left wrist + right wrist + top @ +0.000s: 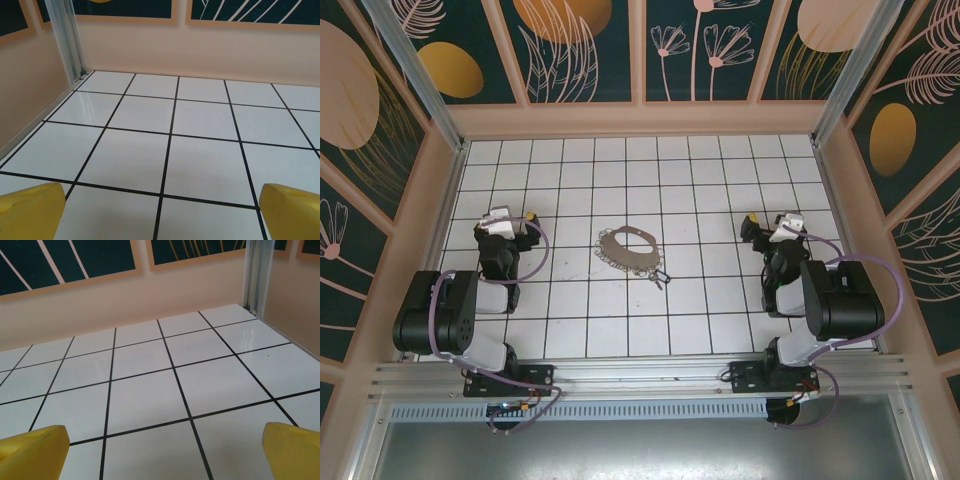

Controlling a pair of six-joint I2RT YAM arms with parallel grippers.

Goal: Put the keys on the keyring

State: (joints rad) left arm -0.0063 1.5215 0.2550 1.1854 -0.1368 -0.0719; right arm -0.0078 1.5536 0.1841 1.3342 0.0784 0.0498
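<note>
The keyring [629,250], a solid grey-brown loop with small wire rings along its outer edge, lies flat on the white tiled floor at the middle of the top view. The keys [662,277], a tiny dark cluster, lie at its lower right end, touching it or nearly so. My left gripper [507,216] sits far to the left of the loop, my right gripper [775,224] far to the right. In each wrist view the yellow fingertips [30,212] [292,450] stand wide apart at the bottom corners with bare tiles between them. Both grippers are open and hold nothing.
Peach walls [640,120] enclose the tiled floor on three sides, with aluminium posts in the far corners [65,40] [257,275]. An aluminium rail [640,375] carries both arm bases at the near edge. Several tiles separate each gripper from the loop.
</note>
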